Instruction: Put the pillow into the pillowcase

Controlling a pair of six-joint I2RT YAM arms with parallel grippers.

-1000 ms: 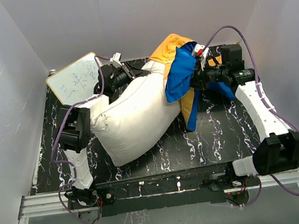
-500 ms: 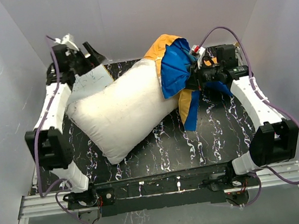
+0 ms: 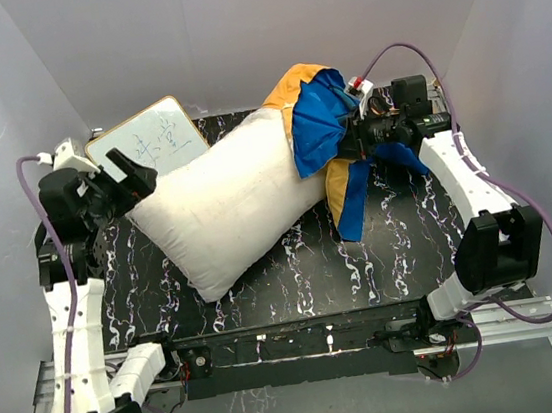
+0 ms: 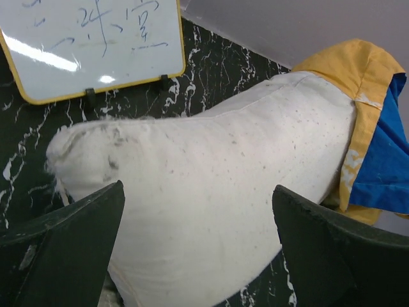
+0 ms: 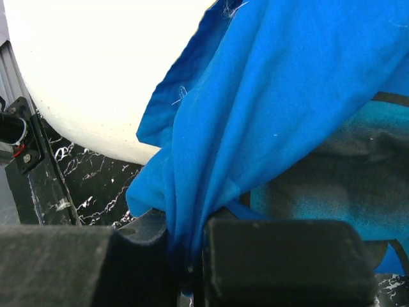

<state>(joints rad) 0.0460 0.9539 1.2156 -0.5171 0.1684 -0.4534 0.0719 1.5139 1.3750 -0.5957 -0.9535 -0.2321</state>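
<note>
White, plump and faintly speckled, the pillow (image 3: 231, 207) lies diagonally across mid-table, its far-right end tucked into the floppy pillowcase (image 3: 318, 121) — orange-yellow above, with loose blue folds. The right gripper (image 5: 192, 256) is clamped on 1 bunched blue fold. The left gripper (image 3: 133, 176) stands wide, holding nothing, just beside the pillow's left corner. A yellow-framed whiteboard (image 3: 147, 142) sits far-left on the black marbled table (image 3: 384, 264).

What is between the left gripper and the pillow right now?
Nothing visible. The left gripper is open just off the pillow's left end, its fingers framing bare white fabric in the wrist view. The whiteboard is behind that end, out of the path. The pillow's far end is already inside the pillowcase.
</note>
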